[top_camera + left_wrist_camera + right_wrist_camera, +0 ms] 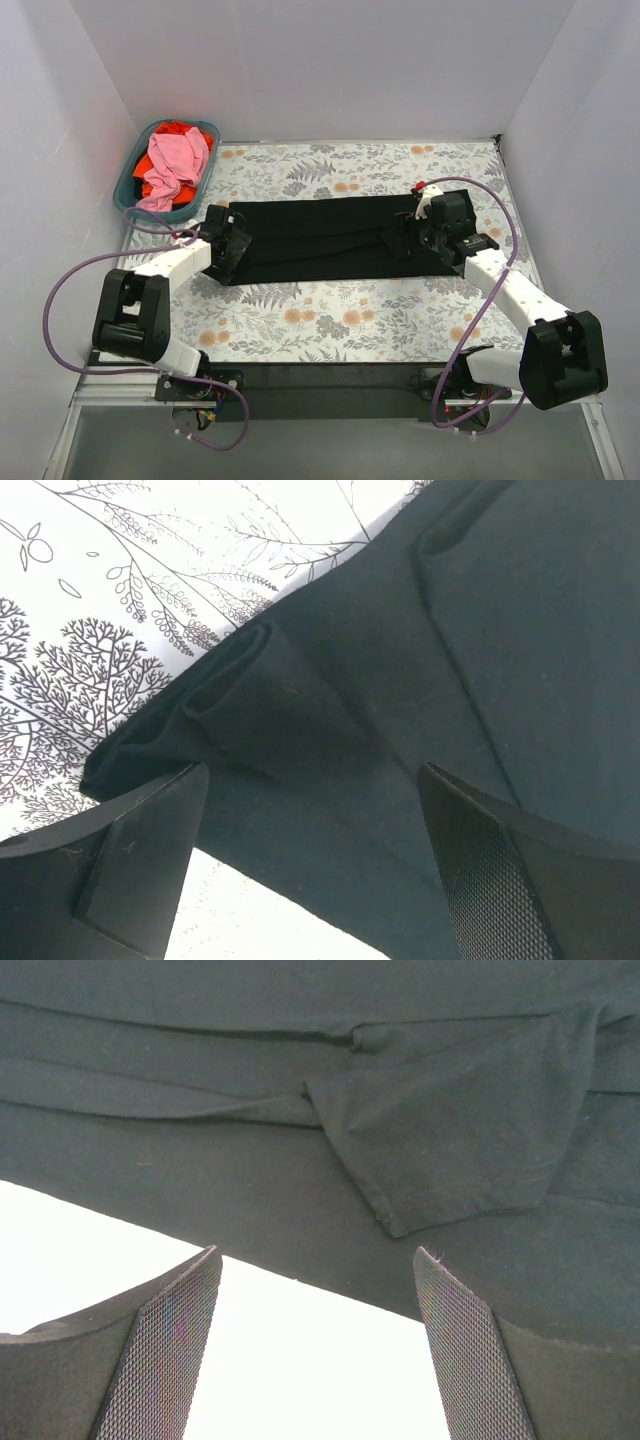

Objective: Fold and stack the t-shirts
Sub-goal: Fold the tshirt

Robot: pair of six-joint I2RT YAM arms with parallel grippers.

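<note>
Black t-shirt (320, 240) lies flat on the flowered bench (350, 320), folded into a long band running left to right, mid-bench. Left fingers (140, 860) spread apart, gripping nothing, poised over the band's left end. Right fingers (165, 1360) likewise spread and empty, over the near edge at the right end. Pink t-shirt (175, 160) and orange-red t-shirt (158, 188) heaped in the teal basket (124, 188), far left corner, well apart from the band.
</note>
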